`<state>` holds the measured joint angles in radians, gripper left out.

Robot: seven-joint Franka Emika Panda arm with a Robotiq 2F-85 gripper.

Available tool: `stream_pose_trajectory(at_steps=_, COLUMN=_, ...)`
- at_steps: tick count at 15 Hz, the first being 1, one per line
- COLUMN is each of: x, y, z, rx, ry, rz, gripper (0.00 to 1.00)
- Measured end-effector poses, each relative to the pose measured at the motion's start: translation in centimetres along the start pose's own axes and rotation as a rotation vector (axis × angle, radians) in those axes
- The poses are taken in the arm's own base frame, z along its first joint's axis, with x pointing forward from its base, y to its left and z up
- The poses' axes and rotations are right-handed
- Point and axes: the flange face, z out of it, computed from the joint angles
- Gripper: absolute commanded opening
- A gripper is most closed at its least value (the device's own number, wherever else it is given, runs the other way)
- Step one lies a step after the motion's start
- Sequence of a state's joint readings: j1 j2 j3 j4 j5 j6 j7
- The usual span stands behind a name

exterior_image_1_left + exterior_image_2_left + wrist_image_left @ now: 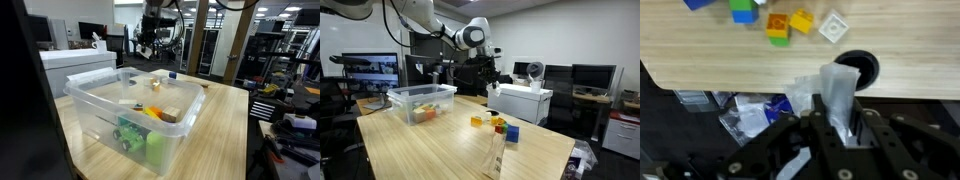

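Clear plastic bag (838, 95) squarely between the two dark fingers (821, 118)

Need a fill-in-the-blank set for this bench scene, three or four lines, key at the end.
The clear bin sits on a ___ table. The bin has no ___ on top. The block nearest the round hole is ___. The gripper is shut on a pale object, ___ the tabletop.
Missing: wooden; lid; white; above.

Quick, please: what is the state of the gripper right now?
Gripper: closed on a clear plastic bag.
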<state>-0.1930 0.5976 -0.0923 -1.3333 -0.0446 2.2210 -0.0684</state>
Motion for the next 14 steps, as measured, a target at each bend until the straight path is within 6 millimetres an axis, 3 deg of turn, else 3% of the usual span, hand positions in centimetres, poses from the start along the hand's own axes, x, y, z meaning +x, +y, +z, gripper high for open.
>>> stream_pose_trajectory(at_steps=3, x=0.0, y=-7.5, z=-3.2, rx=0.113, ry=0.027, rz=-0.112, gripper=0.06)
stream_pose_trajectory(at_steps=7, x=-3.5, y=-15.9, z=-4.3, rx=0.253, ry=-0.012, rz=-0.287, gripper=0.06)
stream_pose_trajectory(at_steps=10, x=-6.2, y=-18.8, z=-4.4, rx=0.349, ry=-0.053, rz=-0.435, gripper=0.06)
stream_pose_trajectory(at_steps=14, x=-9.2, y=-20.4, z=-5.3, rx=0.44, ry=-0.107, rz=-0.605, gripper=0.06)
